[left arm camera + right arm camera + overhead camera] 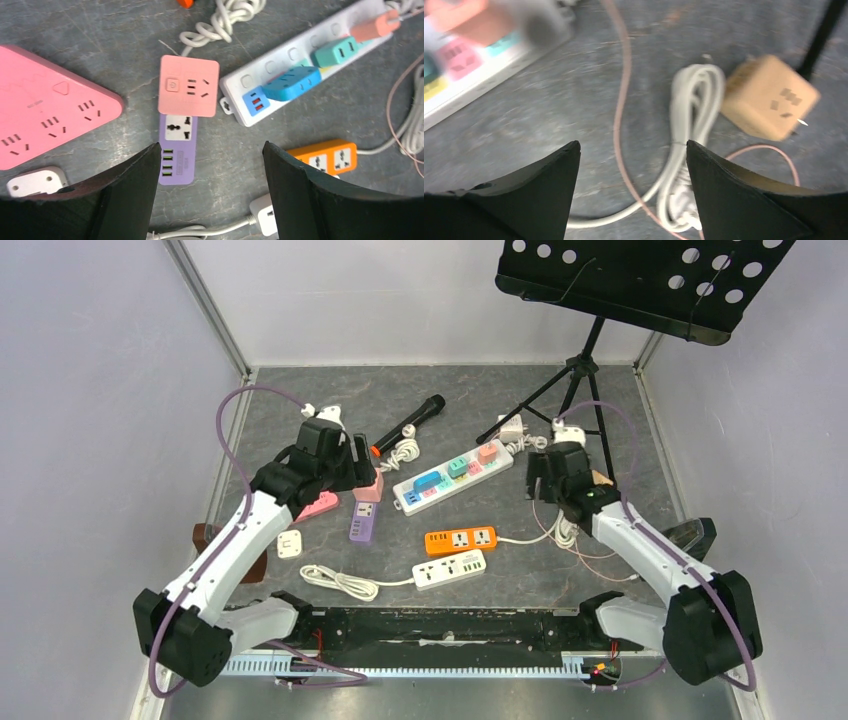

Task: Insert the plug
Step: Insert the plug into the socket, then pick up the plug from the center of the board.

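1. At the left of the counter (400, 380) a pink triangular socket (45, 112) lies flat. A small white adapter (35, 181) sits just beside its near edge.
2. The left fingers (132, 185) hang above the counter, spread wide with nothing between them. Under the gap lie a purple strip (176, 150) and a pink square socket (189, 86) that touches its far end.
3. Behind these, a black cylinder (408, 425) with an orange end lies beside a knotted white lead (220, 22).
4. In the middle, a long white power strip (295, 55) lies at a slant, with blue, teal and salmon adapters sitting in it.
5. Nearer the arms, an orange strip (460, 539) and a short white strip (450, 569) lie side by side.
6. The right fingers (724, 190) are spread wide and empty, above a coiled white cord (694, 115) and a thin pink wire (619, 120).
7. The tan cube plug (769, 97) lies on the counter just right of that cord, untouched. The view is blurred, but a prong seems to poke from its right side.
8. A black music stand (640, 280) rises at the far right.
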